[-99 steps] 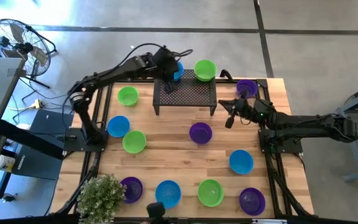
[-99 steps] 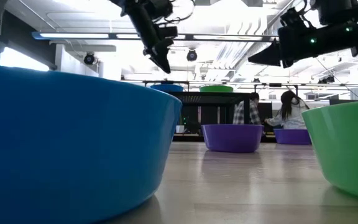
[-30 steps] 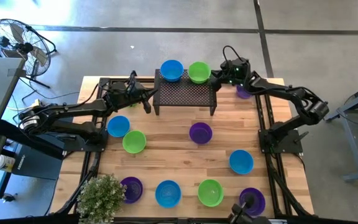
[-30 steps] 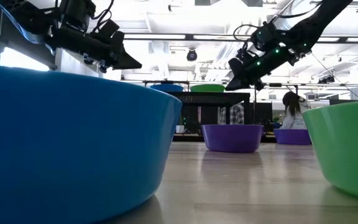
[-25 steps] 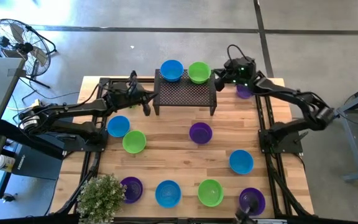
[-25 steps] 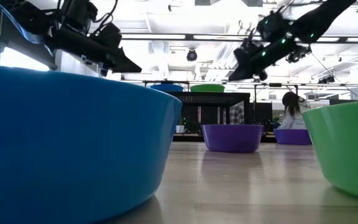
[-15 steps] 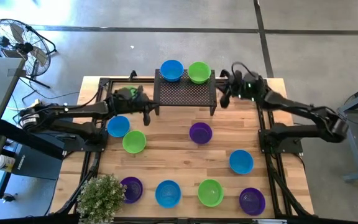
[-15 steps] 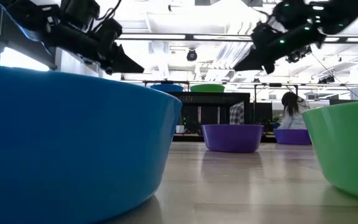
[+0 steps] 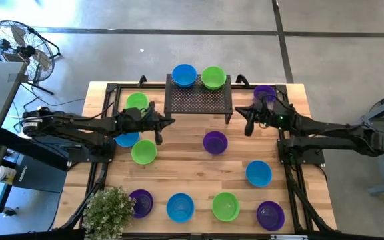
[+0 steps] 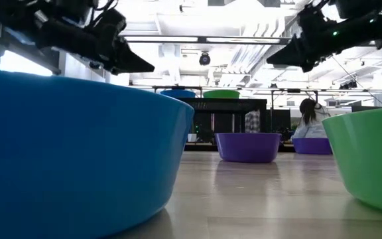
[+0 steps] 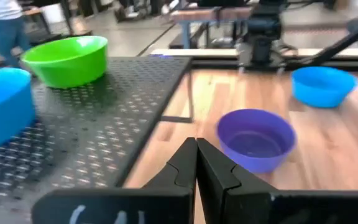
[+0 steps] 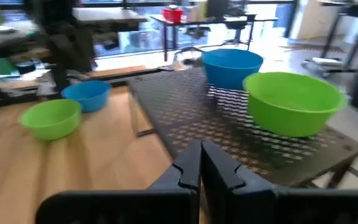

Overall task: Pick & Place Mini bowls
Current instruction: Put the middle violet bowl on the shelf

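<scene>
Reaching in from the table's left edge, the left gripper [image 9: 160,127] hangs over bare wood just off the left front corner of the black perforated rack [image 9: 199,101], its fingers [image 11: 185,163] pressed together with nothing between them. Around that arm lie a green bowl [image 9: 137,102] near the far left, a blue bowl [image 9: 127,137] partly under the arm, and another green bowl [image 9: 144,152] just in front of it. On the rack's far edge stand a blue bowl [image 9: 184,75] and, touching or nearly touching it on the right, a green bowl [image 9: 213,77]. A purple bowl [image 9: 215,142] sits on the wood in front of the rack, between the two grippers. Along the near edge run a purple bowl [image 9: 141,201] beside a small potted plant [image 9: 109,208], then a blue bowl [image 9: 179,207], a green bowl [image 9: 226,206] and a purple bowl [image 9: 270,215], with one more blue bowl [image 9: 259,173] set farther in. On the right, the right gripper [image 9: 247,125] hovers beside the rack's right end, fingers [image 12: 191,165] likewise closed and holding nothing, and a purple bowl [image 9: 265,93] lies just beyond that arm at the far right corner.
</scene>
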`<act>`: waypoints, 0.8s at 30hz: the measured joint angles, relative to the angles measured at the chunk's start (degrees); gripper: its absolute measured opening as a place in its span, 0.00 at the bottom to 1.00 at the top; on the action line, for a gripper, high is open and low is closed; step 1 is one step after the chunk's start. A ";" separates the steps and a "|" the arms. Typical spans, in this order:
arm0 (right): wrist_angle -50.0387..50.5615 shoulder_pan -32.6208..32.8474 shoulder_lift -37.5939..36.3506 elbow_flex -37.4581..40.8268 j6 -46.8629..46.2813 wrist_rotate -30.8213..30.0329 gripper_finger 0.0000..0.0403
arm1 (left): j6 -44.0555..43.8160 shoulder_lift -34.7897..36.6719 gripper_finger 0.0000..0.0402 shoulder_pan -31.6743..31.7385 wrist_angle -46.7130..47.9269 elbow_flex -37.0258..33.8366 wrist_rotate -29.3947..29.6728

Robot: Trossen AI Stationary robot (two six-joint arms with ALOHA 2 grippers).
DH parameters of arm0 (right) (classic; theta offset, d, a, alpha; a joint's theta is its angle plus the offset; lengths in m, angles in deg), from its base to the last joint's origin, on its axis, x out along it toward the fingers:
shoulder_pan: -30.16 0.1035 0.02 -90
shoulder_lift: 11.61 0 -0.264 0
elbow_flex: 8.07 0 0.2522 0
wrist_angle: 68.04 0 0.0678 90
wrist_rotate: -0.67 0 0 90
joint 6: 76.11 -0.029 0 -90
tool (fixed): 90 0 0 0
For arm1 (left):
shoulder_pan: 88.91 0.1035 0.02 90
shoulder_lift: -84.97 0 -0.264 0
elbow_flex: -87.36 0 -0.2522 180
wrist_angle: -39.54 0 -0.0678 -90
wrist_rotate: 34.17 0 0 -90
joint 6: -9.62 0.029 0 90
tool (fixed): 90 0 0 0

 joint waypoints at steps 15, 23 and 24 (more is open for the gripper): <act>30.77 23.79 5.28 -11.70 -14.40 -24.95 0.02 | -8.55 -0.19 0.00 0.11 -17.30 -13.20 -2.34; 34.69 28.91 13.36 -15.19 -17.96 -23.59 0.17 | -8.55 -1.12 0.00 0.11 -17.84 -13.22 -3.16; 33.36 29.18 14.81 -15.19 -17.47 -22.02 0.20 | -8.55 -1.12 0.00 0.11 -17.84 -13.22 -3.13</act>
